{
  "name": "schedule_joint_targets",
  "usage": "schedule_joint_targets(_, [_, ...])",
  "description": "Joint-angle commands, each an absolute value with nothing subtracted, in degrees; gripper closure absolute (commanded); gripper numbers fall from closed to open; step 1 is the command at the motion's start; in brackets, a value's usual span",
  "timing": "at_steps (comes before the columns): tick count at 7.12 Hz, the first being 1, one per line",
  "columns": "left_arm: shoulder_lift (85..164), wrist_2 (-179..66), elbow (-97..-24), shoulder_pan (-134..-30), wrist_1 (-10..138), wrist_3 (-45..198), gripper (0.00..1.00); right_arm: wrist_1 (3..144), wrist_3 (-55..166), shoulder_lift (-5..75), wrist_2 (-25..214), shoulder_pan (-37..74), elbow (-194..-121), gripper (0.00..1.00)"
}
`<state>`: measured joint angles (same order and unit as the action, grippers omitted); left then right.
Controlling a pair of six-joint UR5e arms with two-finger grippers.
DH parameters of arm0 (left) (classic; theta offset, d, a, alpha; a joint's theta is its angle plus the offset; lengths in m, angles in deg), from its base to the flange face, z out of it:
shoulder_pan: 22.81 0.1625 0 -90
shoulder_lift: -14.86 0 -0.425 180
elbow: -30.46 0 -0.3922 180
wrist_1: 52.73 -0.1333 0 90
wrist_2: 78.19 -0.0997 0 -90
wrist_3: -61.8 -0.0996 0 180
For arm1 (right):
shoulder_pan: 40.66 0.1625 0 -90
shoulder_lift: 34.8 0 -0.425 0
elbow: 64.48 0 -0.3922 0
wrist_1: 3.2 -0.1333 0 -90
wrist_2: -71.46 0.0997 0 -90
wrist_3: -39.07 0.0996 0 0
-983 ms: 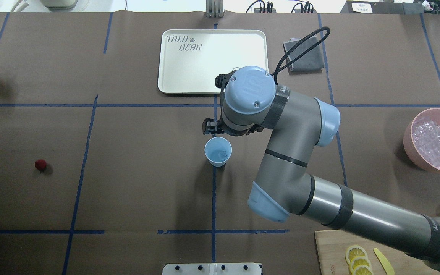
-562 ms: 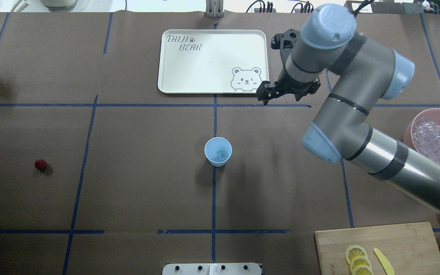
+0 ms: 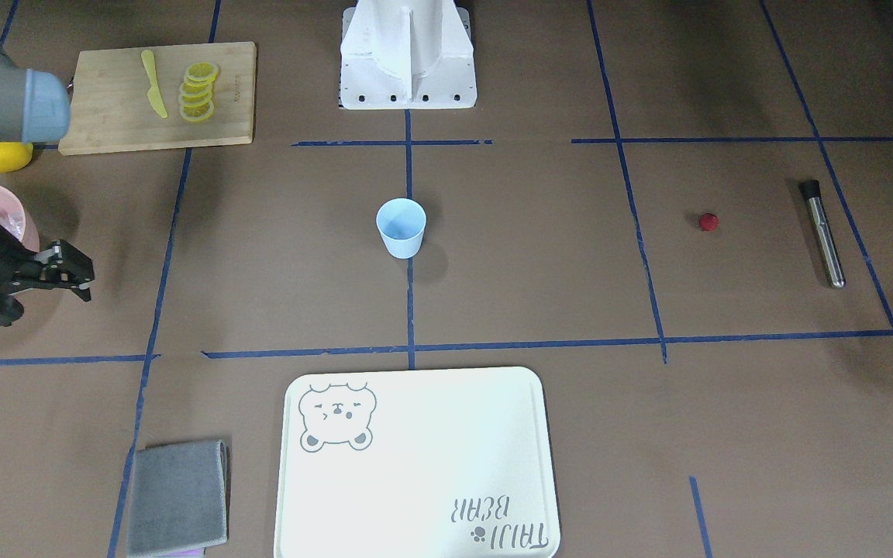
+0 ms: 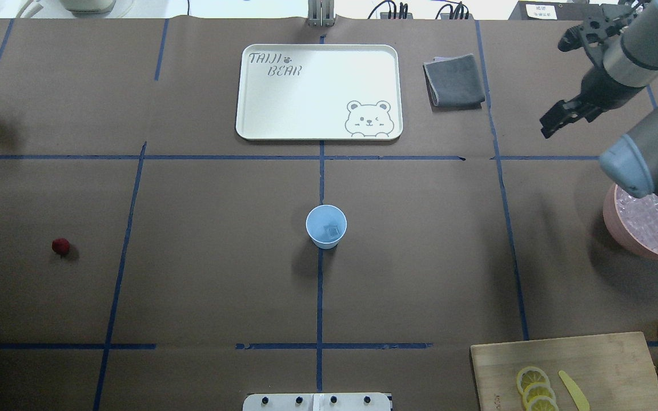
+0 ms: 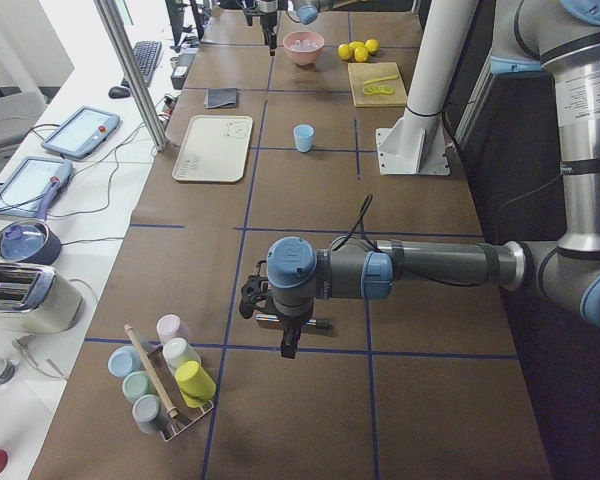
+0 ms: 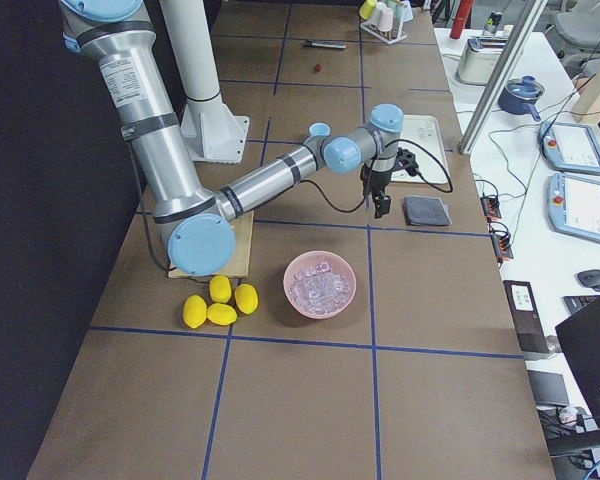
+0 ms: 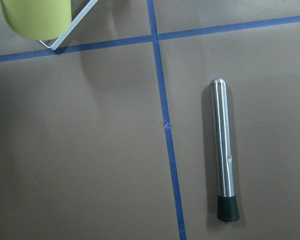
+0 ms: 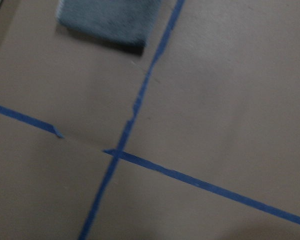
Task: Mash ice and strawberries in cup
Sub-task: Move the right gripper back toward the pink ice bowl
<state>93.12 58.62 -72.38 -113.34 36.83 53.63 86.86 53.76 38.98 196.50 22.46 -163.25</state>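
Pale-blue, the cup stands mid-table with one ice cube inside, well apart from the right gripper, which hangs parted and empty near the pink bowl; the strawberry lies far left, and the left gripper hangs empty, though I cannot tell whether it is open or closed.

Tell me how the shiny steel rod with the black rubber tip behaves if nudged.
Lying flat on brown paper, the round shiny steel rod would probably roll. Its polished surface looks slippery to pinch; its black rubber tip may drag, pivoting it.
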Motion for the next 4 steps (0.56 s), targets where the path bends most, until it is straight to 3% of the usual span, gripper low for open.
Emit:
schedule_joint_targets(1, [93.17,58.66,-72.46,-113.34,36.83,53.63,0.0,81.64,44.19,50.14,198.54,27.36,-165.46,0.01])
schedule_joint_targets(4, [93.17,58.66,-72.54,-113.34,36.83,53.63,0.0,64.7,43.29,62.82,198.91,27.72,-166.16,0.02])
